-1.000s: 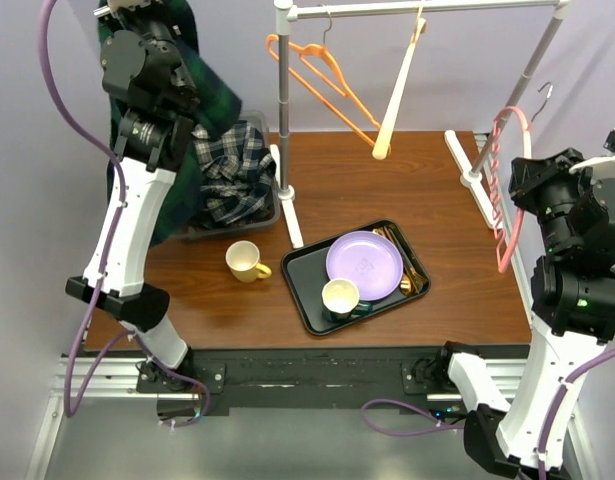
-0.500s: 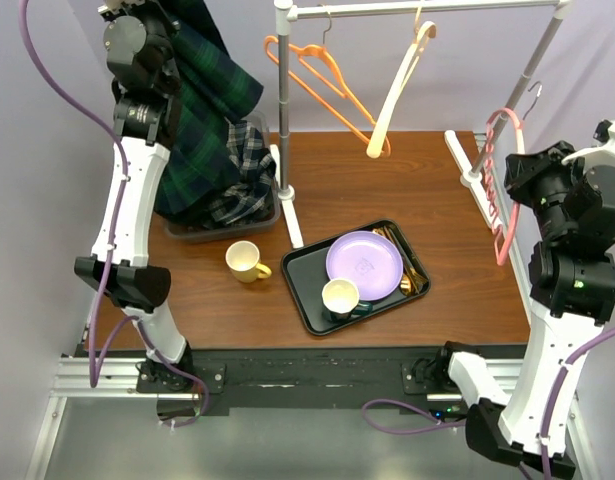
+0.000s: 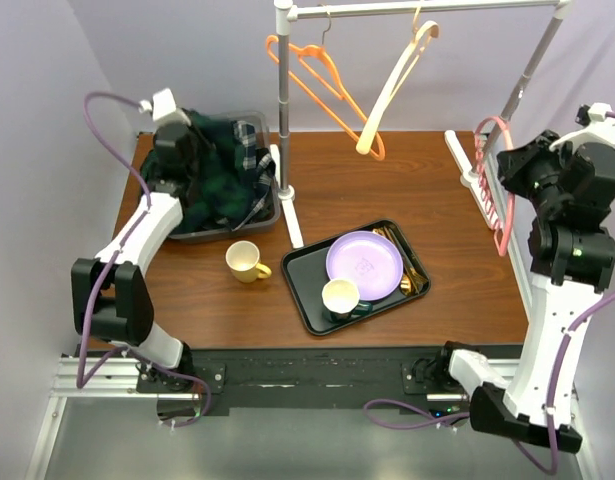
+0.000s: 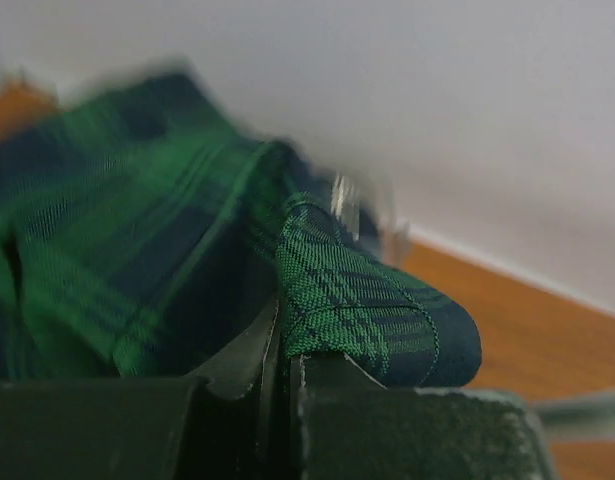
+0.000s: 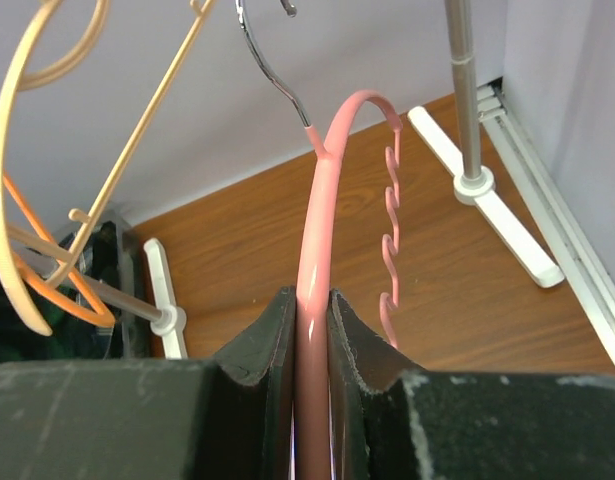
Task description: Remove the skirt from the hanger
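the plaid skirt [image 3: 212,175], judged soft and limp, is heaped in the grey bin [image 3: 232,231], a fold, the best hold, pinched by the closed left gripper [image 4: 283,345]; the pink hanger [image 5: 317,230] is clamped in the right gripper [image 5: 312,330].

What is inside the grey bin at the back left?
The green tartan skirt, pinched by the left gripper, covers most of a checked cloth; the bin floor is hidden.

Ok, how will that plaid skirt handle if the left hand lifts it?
Probably floppy: the skirt lies crumpled in the bin, one fold pinched in the left hand. Likely light, thin cloth. It may drag on the bin rim.
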`<state>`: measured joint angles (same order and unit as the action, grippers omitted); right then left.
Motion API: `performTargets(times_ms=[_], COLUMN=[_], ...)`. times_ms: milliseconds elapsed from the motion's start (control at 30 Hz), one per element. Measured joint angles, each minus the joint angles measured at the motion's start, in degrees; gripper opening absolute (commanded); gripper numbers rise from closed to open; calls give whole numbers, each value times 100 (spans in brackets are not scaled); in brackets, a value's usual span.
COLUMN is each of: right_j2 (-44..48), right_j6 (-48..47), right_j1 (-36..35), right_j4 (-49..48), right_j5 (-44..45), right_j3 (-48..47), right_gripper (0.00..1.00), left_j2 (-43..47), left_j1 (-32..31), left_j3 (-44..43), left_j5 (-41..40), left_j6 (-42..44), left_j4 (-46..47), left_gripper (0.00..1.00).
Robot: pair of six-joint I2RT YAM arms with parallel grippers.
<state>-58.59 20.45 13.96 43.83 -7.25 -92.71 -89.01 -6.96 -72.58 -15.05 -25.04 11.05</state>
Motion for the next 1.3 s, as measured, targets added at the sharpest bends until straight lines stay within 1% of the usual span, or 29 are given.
performTargets(times_ms=[100, 167, 233, 333, 367, 400, 500, 633, 667, 700, 800, 867, 967, 1033, 1067, 1100, 1200, 1300], right_j2=[-208, -337, -551, -896, -1012, -1102, -1401, -1821, -1928, -2090, -2496, -2618, -2614, -2535, -2481, -2415, -2227, -2044], right_j6=[-26, -70, -160, -278, -313, -341, -385, -382, -385, -380, -365, -358, -345, -337, -332, -330, -299, -254], right_j1=[0, 0, 0, 0, 0, 0, 0, 0, 0, 0, 0, 0, 0, 0, 0, 0, 0, 0], right_j4=[57, 107, 236, 422, 468, 492, 527, 476, 468, 490, 431, 374, 308, 157, 85, 28, -101, -308], right_j5=[-229, -385, -592, -758, -789, -817, -881, -938, -968, -1010, -1027, -999, -850, -756, -719, -702, -675, -654], right_j3=[-24, -76, -258, -658, -800, -901, -1222, -1685, -1797, -1982, -2382, -2409, -2393, -2393, -2393, -2393, -2393, -2323], right_gripper=[0, 0, 0, 0, 0, 0, 0, 0, 0, 0, 0, 0, 0, 0, 0, 0, 0, 0], left_j2=[-24, -195, -564, -1180, -1342, -1443, -1495, -1495, -1499, -1502, -1502, -1499, -1491, -1456, -1425, -1381, -1191, -1029], left_j1=[37, 48, 59, 57, 57, 57, 57, 57, 57, 57, 55, 52, 52, 52, 52, 52, 52, 52], left_j3=[922, 1263, 1303, 1108, 1040, 997, 940, 890, 890, 890, 898, 940, 964, 964, 964, 964, 938, 737], left_j5=[142, 256, 407, 590, 638, 680, 748, 804, 809, 826, 898, 949, 1010, 1038, 1051, 1067, 1115, 1231], left_j6=[-463, -704, -850, -949, -984, -988, -984, -990, -992, -999, -1062, -1102, -1137, -1137, -1139, -1139, -1167, -1185], left_j4=[157, 212, 271, 260, 256, 258, 256, 249, 249, 254, 304, 402, 474, 461, 439, 411, 249, -24], left_gripper=[0, 0, 0, 1, 4, 11, 22, 28, 31, 40, 52, 55, 58, 63, 79, 83, 87, 91])
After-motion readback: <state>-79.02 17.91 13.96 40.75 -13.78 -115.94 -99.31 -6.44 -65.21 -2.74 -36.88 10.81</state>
